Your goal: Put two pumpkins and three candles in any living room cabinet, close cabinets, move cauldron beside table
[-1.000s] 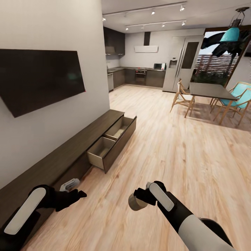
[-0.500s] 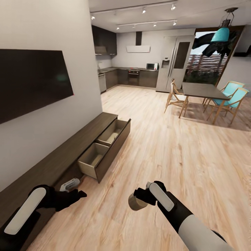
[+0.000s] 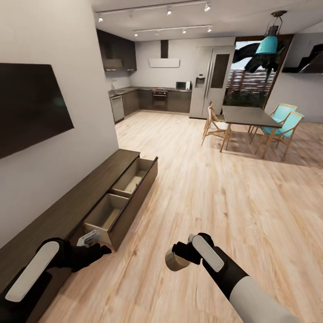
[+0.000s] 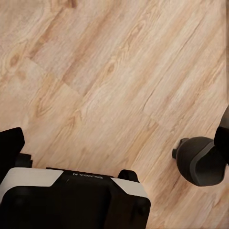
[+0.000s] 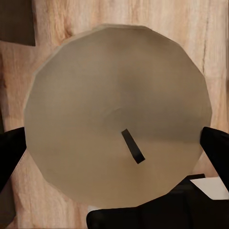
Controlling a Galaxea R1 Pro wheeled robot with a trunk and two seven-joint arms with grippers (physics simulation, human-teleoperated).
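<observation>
Right pincer (image 3: 176, 256) clamps candle (image 3: 174, 261); left pincer (image 3: 102, 249) state unclear; cabinet (image 3: 107, 197) drawers open.

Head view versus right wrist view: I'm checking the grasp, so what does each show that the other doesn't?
Head view alone: the cabinet with its open drawers, and the left gripper. Right wrist view alone: the candle's flat end with its dark wick, and fingers on opposite sides. Both: the right gripper holding the candle over the wood floor.
</observation>
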